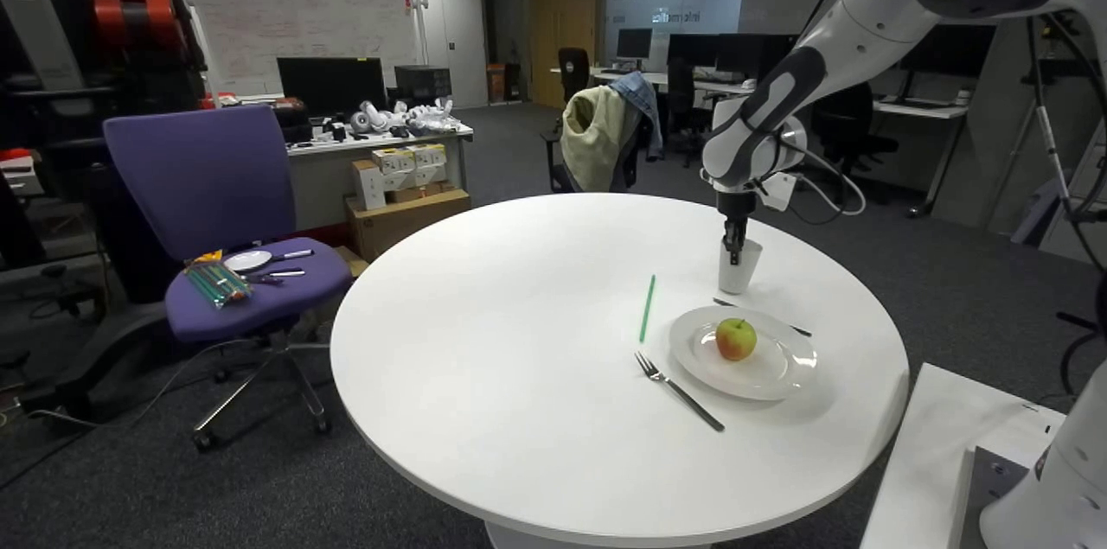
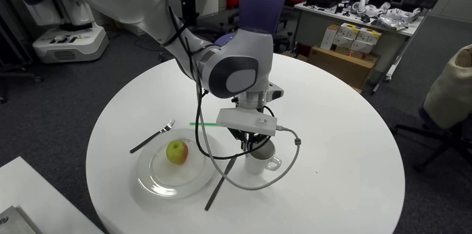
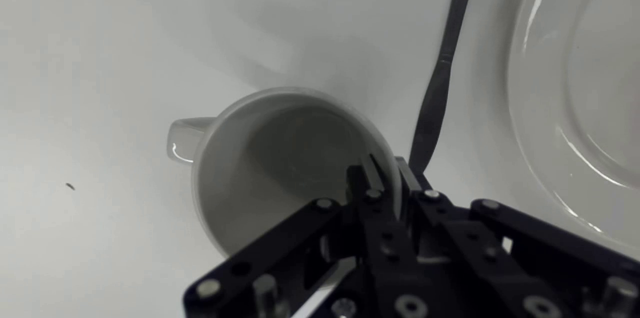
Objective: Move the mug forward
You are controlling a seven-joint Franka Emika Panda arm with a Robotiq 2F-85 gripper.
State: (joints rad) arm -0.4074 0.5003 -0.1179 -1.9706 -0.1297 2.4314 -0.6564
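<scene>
The small white mug (image 1: 738, 281) appears upright at table level, in both exterior views; it also shows in an exterior view (image 2: 254, 166), its handle pointing away from the plate. In the wrist view I look down into the mug (image 3: 280, 173), with the handle on the left. My gripper (image 3: 386, 168) straddles the mug's rim, one finger inside and one outside the wall, and is closed on that wall on the side towards the knife. The gripper also shows in both exterior views (image 1: 734, 255), (image 2: 249, 147), pointing down. The fingers hide part of the near rim.
A white plate (image 1: 783, 380) with an apple (image 1: 736, 339) stands beside the mug. A dark knife (image 2: 221, 183) lies between them. A fork (image 1: 683, 393) and a green stick (image 1: 647, 309) lie on the round white table (image 1: 484, 341). Cables (image 2: 217, 167) hang around the wrist.
</scene>
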